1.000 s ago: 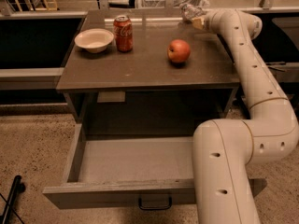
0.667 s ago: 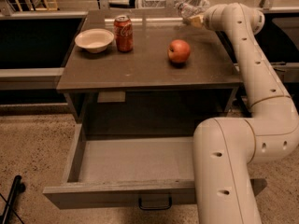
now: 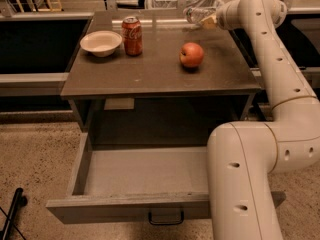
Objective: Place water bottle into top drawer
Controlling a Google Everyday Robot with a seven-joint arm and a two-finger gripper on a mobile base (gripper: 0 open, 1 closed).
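- The white arm [image 3: 262,54] is sitting higher than a second ago, its wrist having lifted above the 1 o'clock corner of the desk [image 3: 150,76]; nothing else but the held bottle has shifted.
- The desk is carrying a bowl, a can and an apple.
- The top drawer [image 3: 125,207] is standing pulled open at 6 o'clock of the desk, with the arm's lower link covering its right end.
- The white bowl [image 3: 101,42] is resting at 10 o'clock on the desk.
- The red Coca-Cola can [image 3: 132,35] is standing upright just beside the bowl, at its 3 o'clock.
- The apple [image 3: 191,54] is lying at 3 o'clock of the desk's centre.
- The water bottle [image 3: 197,14] is hanging tilted over the desk's far edge at 1 o'clock, well apart from the drawer.
- The gripper [image 3: 209,20] is reaching toward 9 o'clock, its jaws clamping the bottle's right end.
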